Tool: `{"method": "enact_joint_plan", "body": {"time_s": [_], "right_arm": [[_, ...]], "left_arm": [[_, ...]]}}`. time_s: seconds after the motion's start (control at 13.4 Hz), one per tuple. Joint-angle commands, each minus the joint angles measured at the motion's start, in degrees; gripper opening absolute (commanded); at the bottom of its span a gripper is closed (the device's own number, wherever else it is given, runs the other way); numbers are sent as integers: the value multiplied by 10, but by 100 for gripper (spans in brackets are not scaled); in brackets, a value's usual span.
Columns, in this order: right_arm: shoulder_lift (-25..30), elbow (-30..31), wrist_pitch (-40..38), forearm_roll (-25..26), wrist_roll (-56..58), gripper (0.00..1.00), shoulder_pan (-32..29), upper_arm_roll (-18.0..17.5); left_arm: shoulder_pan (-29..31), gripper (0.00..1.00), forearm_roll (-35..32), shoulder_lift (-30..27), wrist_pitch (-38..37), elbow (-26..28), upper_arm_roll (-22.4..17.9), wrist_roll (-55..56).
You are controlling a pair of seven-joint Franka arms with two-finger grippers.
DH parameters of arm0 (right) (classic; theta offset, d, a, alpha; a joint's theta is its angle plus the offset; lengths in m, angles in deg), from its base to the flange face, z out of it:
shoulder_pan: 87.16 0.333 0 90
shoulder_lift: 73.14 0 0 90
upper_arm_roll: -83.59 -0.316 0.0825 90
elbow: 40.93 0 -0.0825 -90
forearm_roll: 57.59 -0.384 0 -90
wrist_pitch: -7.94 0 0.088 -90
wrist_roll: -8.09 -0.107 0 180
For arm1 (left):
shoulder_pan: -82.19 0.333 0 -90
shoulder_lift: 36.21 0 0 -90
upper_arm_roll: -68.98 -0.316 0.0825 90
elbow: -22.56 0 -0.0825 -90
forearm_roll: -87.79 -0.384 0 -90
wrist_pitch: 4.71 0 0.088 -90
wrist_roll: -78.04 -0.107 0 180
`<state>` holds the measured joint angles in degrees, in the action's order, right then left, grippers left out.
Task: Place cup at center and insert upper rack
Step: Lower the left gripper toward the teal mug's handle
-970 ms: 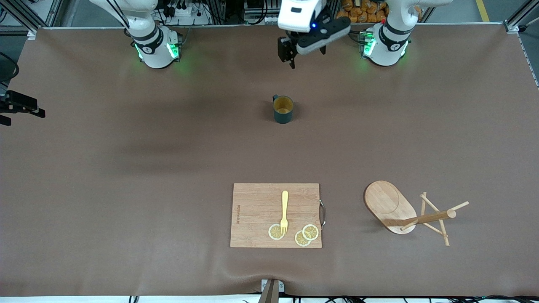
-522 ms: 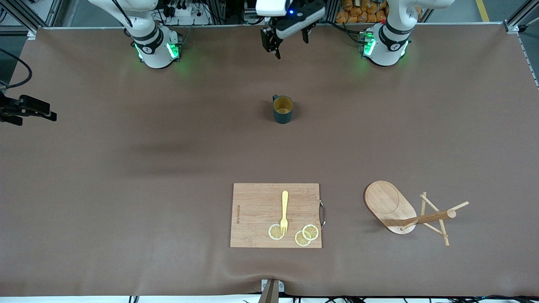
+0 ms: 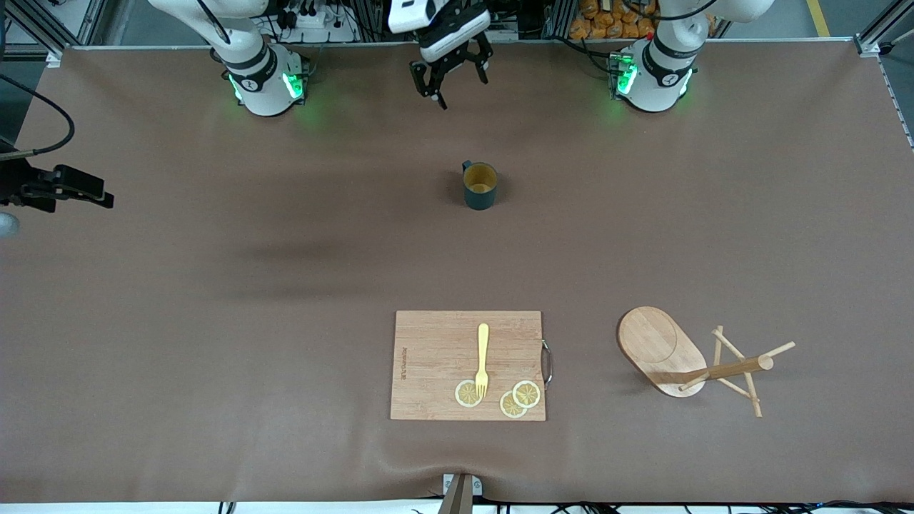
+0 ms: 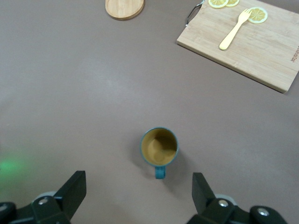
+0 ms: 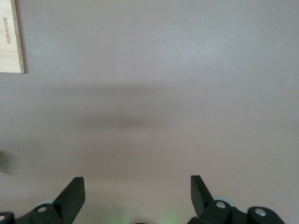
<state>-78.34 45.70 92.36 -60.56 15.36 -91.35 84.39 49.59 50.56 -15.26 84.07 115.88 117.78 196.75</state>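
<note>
The dark teal cup [image 3: 480, 185] stands upright on the brown table, midway between the two bases, its handle toward the robots. In the left wrist view the cup [image 4: 159, 147] shows its tan inside, ahead of the spread fingers. My left gripper [image 3: 457, 84] [image 4: 138, 186] hangs open and empty over the table's edge by the bases. The upper rack [image 3: 685, 357] stands upright near the front camera, toward the left arm's end; only its oval base [image 4: 124, 8] shows in the left wrist view. My right gripper [image 3: 96, 196] [image 5: 137, 186] is open over bare table at the right arm's end.
A bamboo cutting board [image 3: 468, 364] [image 4: 247, 42] lies beside the rack, nearer the front camera than the cup. It carries a yellow fork [image 3: 483, 357] and three lemon slices [image 3: 514, 398]. One corner of the board [image 5: 10, 37] shows in the right wrist view.
My left gripper has swung toward the right arm's end along the base side and turned. My right gripper has crept inward from the table's end. Cup and rack have not moved.
</note>
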Motion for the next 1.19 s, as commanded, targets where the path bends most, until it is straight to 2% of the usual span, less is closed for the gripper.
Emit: {"method": "enact_joint_plan", "body": {"time_s": [0.0, 0.22, 0.75, 1.12], "right_arm": [[2, 3, -4, 4, -18, 100, 7, 2], [1, 7, -4, 4, -18, 100, 11, 2], [-1, 7, -3, 4, -18, 100, 16, 2], [-1, 7, -3, 4, -18, 100, 16, 2]], "left_arm": [[-35, 100, -54, 61, -5, -12, 1, 60], [-66, 100, -117, 127, -38, -16, -1, 112], [-113, 100, -217, 259, -100, -35, -1, 215], [-123, 100, -274, 305, -121, -66, -4, 224]]}}
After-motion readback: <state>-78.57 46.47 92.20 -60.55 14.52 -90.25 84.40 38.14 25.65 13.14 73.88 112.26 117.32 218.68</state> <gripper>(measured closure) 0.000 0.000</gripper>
